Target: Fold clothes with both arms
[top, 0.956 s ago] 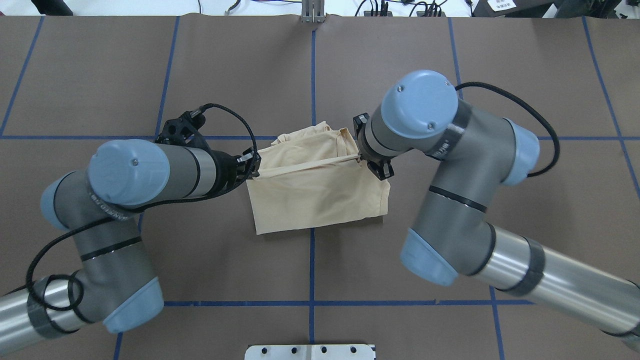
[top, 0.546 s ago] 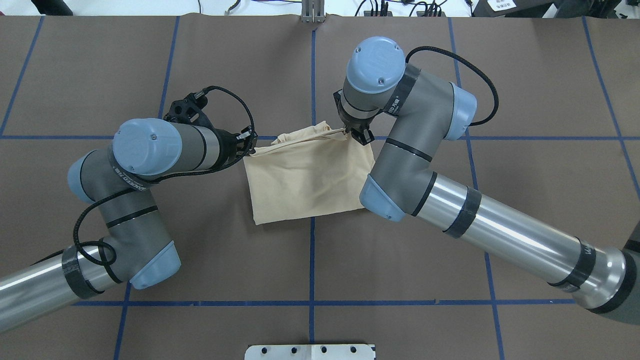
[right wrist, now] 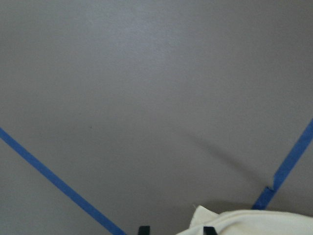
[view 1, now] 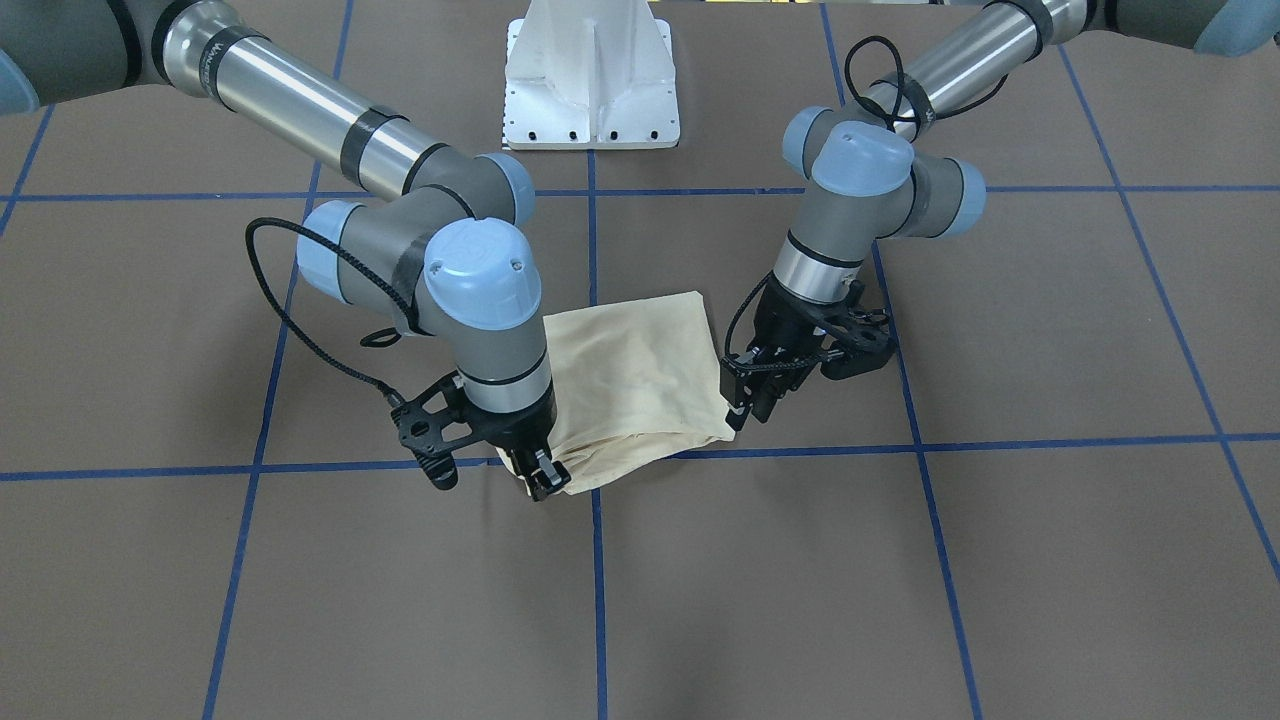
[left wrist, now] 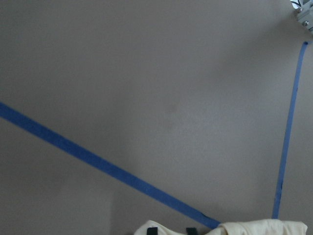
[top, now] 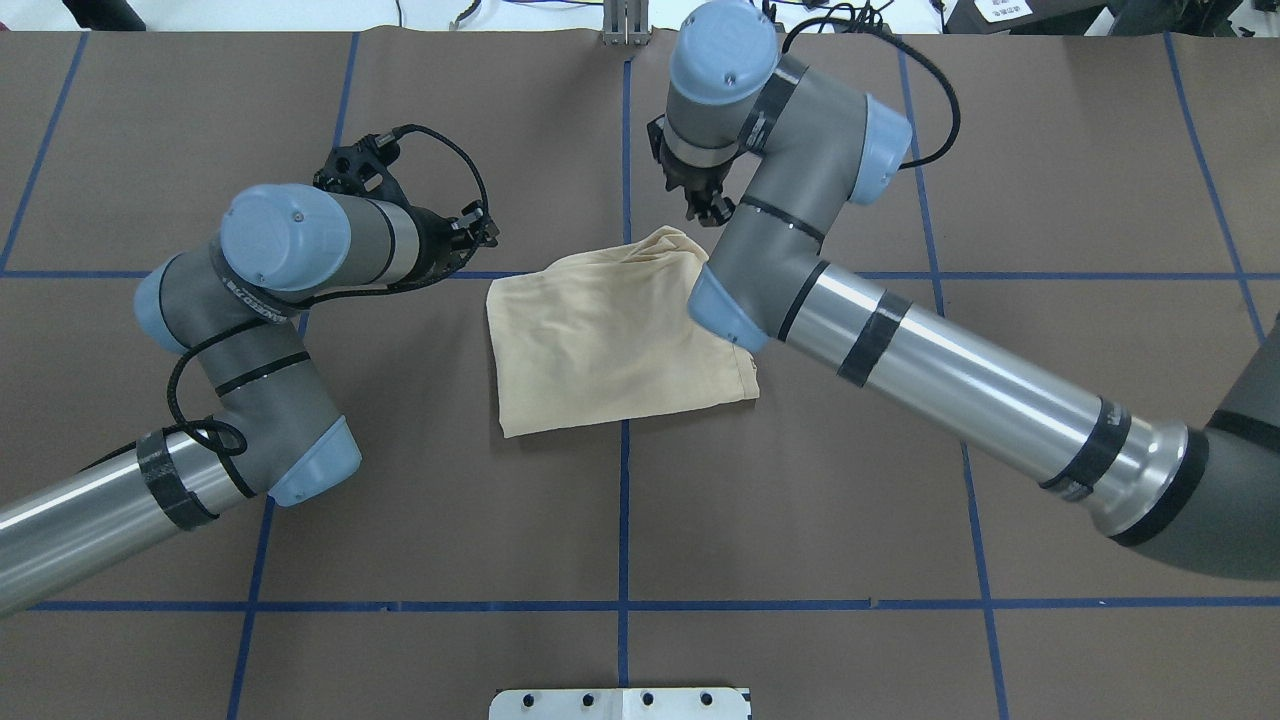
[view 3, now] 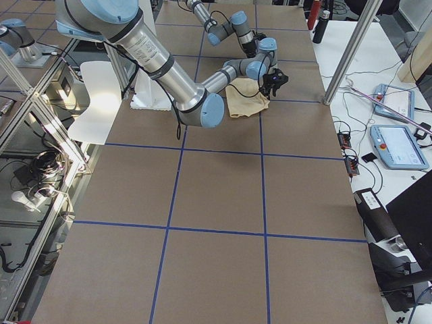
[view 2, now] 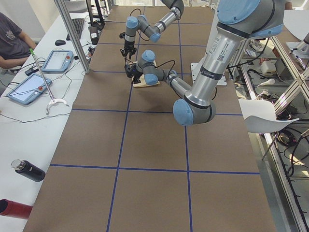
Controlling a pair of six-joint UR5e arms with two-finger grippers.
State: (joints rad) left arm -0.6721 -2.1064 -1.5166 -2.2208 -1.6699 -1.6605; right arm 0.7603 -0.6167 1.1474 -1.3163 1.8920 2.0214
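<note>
From the front, the folded cream shirt [view 1: 630,375] is lying flat on the brown bench [view 1: 1000,560], close to where the blue tape lines [view 1: 900,443] are crossing. The right gripper [view 1: 540,482] is pointing down at the shirt's near corner on the view's left. Its jaws are standing a little apart and are not clamping anything that shows. The left gripper [view 1: 748,405] is hanging just beside the near corner on the view's right, with its jaws also parted.

From overhead, the shirt is sitting as a rough rectangle between the two arms, with its far edge bunched. The left gripper is hovering just off the far left corner, clear of the cloth. The right gripper is hovering just beyond the far edge, and that arm's elbow is covering the shirt's right side.

In both side views the grippers are showing too small to judge.

The left wrist camera is showing its fingertips [left wrist: 151,230] narrowly apart over a strip of cream cloth at the bottom edge. The right wrist camera is showing its fingertips [right wrist: 143,229] wider apart, with the cloth lying below them, ungripped.
</note>
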